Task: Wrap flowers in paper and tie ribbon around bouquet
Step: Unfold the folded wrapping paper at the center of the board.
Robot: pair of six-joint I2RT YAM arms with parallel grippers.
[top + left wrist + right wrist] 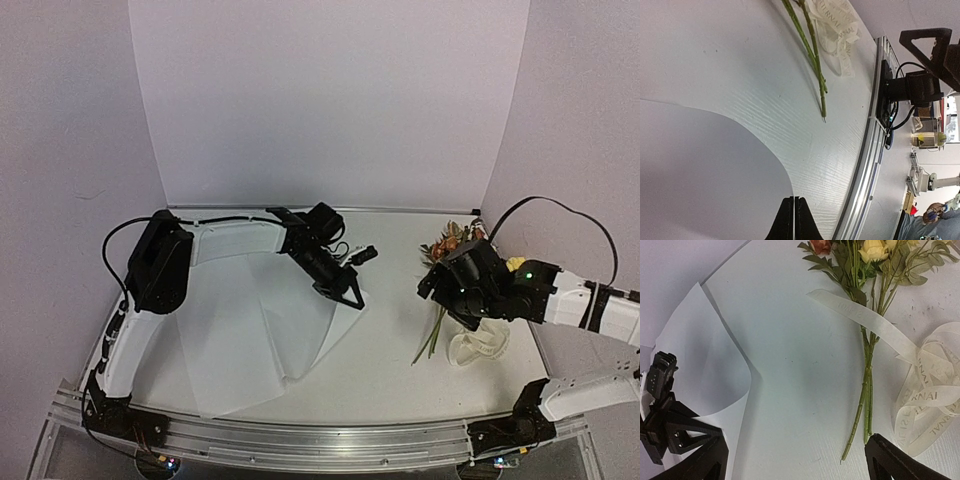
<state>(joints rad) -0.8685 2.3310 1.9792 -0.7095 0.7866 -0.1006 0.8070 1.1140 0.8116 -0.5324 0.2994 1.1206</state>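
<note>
Left pincer (pixel 354 296) pinches a lifted corner of the paper (pixel 250 345) (flowers (pixel 447 243) and ribbon (pixel 478 347) lie rightward)

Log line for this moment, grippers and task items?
left gripper: shut on paper edge | right gripper: open over flowers | ribbon: loose across stems | wrap: not done

Left fingers (pixel 788 222) pressed together; right fingers (pixel 897 462) spread wide.

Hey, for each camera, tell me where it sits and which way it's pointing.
Top external: high behind the robot, facing down at the table; left arm, right arm show.
Left wrist: low over the paper, facing the flowers and ribbon; shut left end effector at bottom.
Right wrist: above the table, facing down; open right end effector at bottom.
Both wrist views share flowers and ribbon.
</note>
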